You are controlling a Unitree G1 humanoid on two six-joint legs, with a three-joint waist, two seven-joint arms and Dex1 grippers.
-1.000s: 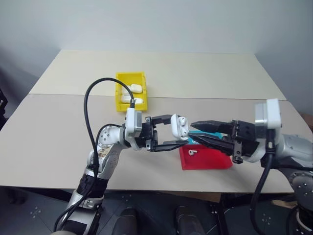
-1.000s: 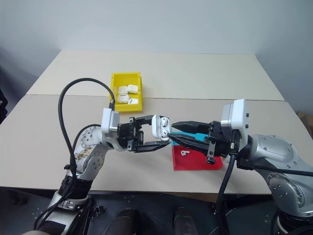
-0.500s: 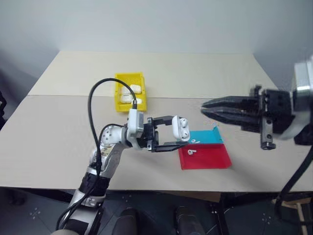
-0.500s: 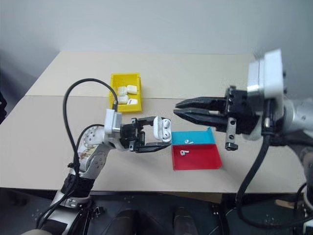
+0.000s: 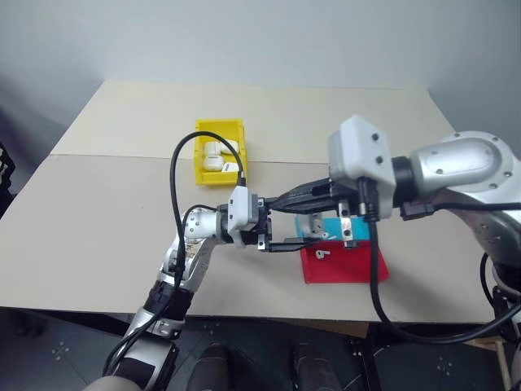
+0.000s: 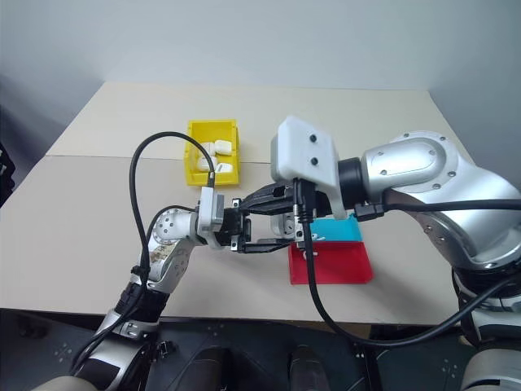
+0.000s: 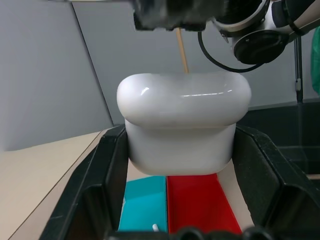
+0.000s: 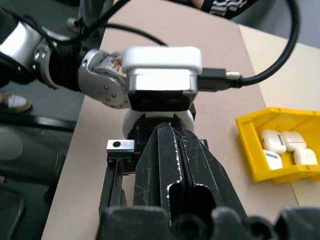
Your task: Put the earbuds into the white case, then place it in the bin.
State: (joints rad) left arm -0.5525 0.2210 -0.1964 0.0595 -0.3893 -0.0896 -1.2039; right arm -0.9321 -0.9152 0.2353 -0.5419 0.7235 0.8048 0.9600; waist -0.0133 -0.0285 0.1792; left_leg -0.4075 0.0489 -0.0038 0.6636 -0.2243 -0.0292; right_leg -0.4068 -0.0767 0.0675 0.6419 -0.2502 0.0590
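Between our two sets of jaws, the white case (image 7: 183, 122) still looks open.
Our left gripper (image 5: 285, 221) clamps the case above the red and blue tray (image 5: 346, 265), while our right gripper (image 6: 262, 198), which has swung across with jaws clenched empty, presses over it. We judge the bin (image 5: 218, 151), beyond the jaws, comes next.

My rig: silver-grey jointed arms, white wrist camera housings, looping black cables, left pincer (image 5: 286, 229) and right pincer (image 8: 172, 150) with scuffed black fingers.
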